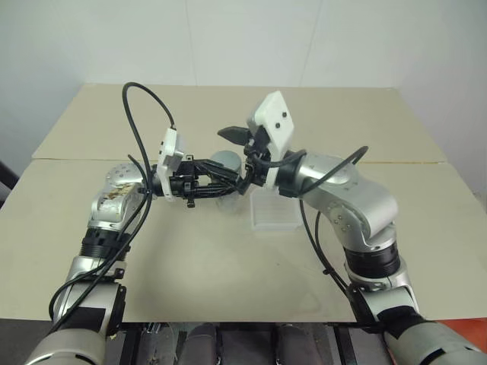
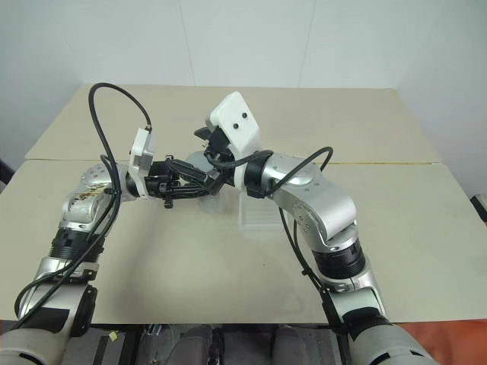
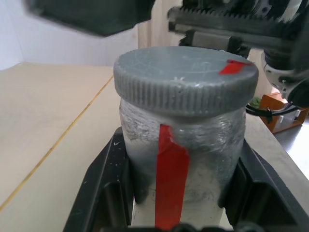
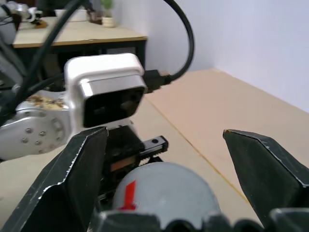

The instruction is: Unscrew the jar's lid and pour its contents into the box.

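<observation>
My left gripper [image 3: 181, 198] is shut on the jar [image 3: 186, 159], holding it upright above the middle of the table. The jar has a pale wrapped body with a red strip down its side. The grey ribbed lid [image 3: 186, 79], marked with a small red patch, sits on the jar's mouth. My right gripper [image 4: 165, 135] is open just above the lid [image 4: 164, 191], one black finger [image 4: 72, 179] on each side, apart from its rim. The contents are hidden inside the jar. The clear box [image 1: 274, 213] lies on the table just right of the jar, below my right wrist.
The beige table [image 1: 190, 266] has a seam running across it behind the arms. Black cables loop over my left forearm [image 1: 144, 106] and beside my right forearm [image 1: 319, 228]. In the right wrist view, my left wrist's white camera housing [image 4: 106, 92] sits right behind the jar.
</observation>
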Motion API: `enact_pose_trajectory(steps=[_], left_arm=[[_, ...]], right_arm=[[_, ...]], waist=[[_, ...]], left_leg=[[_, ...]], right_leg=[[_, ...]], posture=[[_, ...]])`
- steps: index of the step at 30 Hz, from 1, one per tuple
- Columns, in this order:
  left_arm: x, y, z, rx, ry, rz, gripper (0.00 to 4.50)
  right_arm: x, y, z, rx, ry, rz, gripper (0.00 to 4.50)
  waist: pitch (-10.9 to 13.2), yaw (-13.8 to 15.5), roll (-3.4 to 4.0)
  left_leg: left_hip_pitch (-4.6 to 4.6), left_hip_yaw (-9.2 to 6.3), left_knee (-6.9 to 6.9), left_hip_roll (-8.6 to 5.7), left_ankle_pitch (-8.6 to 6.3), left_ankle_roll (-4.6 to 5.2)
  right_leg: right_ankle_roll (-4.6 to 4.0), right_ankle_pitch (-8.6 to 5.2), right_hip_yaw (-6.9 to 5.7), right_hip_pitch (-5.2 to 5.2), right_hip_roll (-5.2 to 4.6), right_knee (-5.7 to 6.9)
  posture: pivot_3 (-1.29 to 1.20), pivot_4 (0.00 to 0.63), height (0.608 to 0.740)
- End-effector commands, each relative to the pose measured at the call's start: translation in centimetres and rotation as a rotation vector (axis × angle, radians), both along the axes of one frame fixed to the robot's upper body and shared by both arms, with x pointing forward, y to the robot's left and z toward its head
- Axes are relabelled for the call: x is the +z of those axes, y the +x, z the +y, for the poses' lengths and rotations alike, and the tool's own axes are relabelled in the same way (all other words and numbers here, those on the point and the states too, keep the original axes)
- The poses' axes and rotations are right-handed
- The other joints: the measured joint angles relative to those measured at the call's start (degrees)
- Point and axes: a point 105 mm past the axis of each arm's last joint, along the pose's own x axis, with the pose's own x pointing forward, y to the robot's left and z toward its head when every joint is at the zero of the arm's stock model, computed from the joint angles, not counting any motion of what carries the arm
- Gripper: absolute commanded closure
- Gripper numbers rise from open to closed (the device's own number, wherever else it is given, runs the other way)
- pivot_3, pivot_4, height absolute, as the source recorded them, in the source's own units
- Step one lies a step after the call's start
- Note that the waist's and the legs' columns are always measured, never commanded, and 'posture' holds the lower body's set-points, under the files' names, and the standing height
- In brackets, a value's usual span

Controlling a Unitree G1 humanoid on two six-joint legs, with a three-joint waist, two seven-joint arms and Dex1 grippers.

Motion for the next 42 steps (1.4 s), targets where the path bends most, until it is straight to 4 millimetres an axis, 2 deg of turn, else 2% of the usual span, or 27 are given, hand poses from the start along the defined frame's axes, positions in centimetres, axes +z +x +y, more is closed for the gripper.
enact_pose_trajectory(steps=[1, 6, 14, 23, 42], left_arm=[[1.6, -0.1, 0.0, -0.006, -0.015, -0.061, 2.54], [1.6, 0.0, 0.4, 0.005, -0.008, -0.063, 2.54], [1.5, 0.3, 0.4, 0.022, -0.005, -0.062, 2.54], [1.7, 0.2, 0.5, 0.012, -0.005, -0.066, 2.54], [1.4, -0.5, 2.1, 0.021, 0.02, -0.06, 2.54]], right_arm=[[1.0, 0.0, -0.2, -0.017, 0.008, -0.042, 0.06], [0.7, 0.1, -0.4, -0.025, -0.007, -0.039, 0.06], [0.7, -0.9, 0.0, 0.003, -0.017, -0.054, 0.06], [-0.2, 0.2, -0.5, -0.065, -0.037, -0.036, 0.06], [0.3, 0.2, -4.7, -0.109, 0.023, -0.025, 0.06]], waist=[[0.0, -0.05, 0.0], [0.0, -0.12, 0.0], [0.0, -0.12, 0.0], [0.0, -0.12, 0.0], [0.0, -0.1, 0.0]], left_leg=[[0.0, 0.0, 0.0, 0.0, 0.0, 0.01], [0.0, 0.01, -0.02, 0.01, -0.01, 0.02], [0.0, 0.02, -0.03, 0.01, -0.05, 0.08], [0.0, 0.02, -0.02, 0.01, -0.05, 0.09], [0.0, 0.03, -0.03, 0.02, -0.08, 0.13]], right_leg=[[0.0, 0.0, 0.0, 0.0, 0.0, 0.0], [0.0, 0.0, 0.02, -0.04, 0.01, 0.0], [0.0, 0.0, 0.03, -0.04, 0.01, 0.0], [0.0, 0.0, 0.04, -0.05, 0.01, 0.01], [0.0, 0.0, 0.06, -0.06, 0.01, 0.0]], posture=[[0.0, 0.15, 0.74], [0.0, 0.15, 0.74], [0.0, 0.15, 0.74], [0.0, 0.15, 0.74], [0.0, 0.15, 0.74]])
